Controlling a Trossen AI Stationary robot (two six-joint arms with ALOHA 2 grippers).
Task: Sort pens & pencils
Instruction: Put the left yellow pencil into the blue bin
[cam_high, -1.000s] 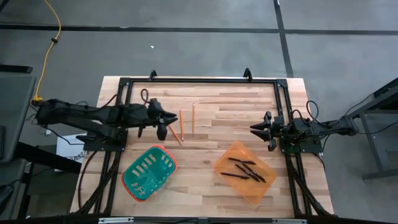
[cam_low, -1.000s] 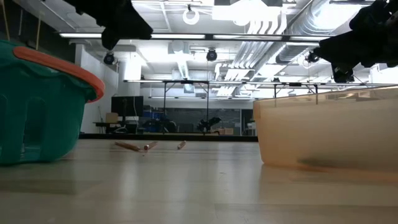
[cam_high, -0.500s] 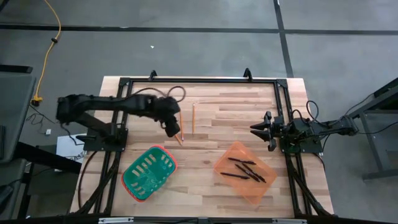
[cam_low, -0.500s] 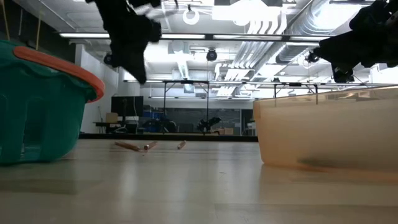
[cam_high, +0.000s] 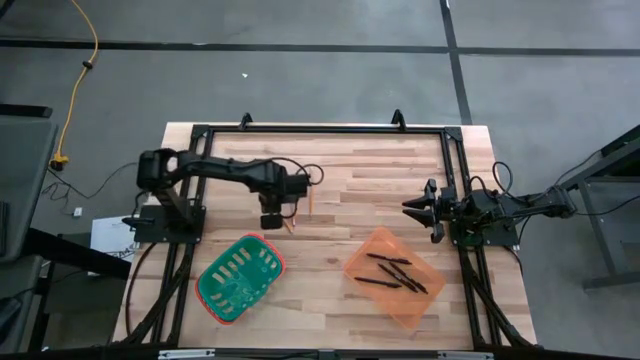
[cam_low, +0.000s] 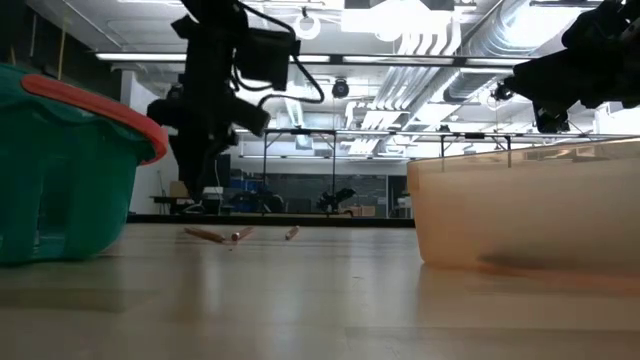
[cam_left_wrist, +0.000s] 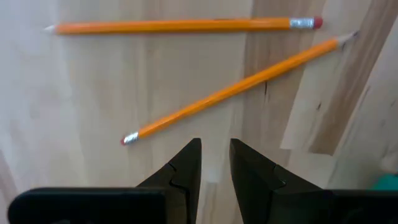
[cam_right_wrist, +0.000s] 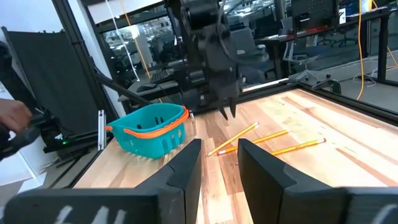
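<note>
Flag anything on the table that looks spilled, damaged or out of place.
Nothing looks spilled or damaged. The pens lie inside the orange bin. The pencils lie loose on the wood, not yet sorted, and the teal basket holds none that can be seen. The left gripper hangs just above them, jaws slightly apart. The right gripper waits at the table's right side.

Left end effector (cam_left_wrist: 214, 163) (fingers slightly parted) hangs above two pencils (cam_left_wrist: 239, 86) on wood.
</note>
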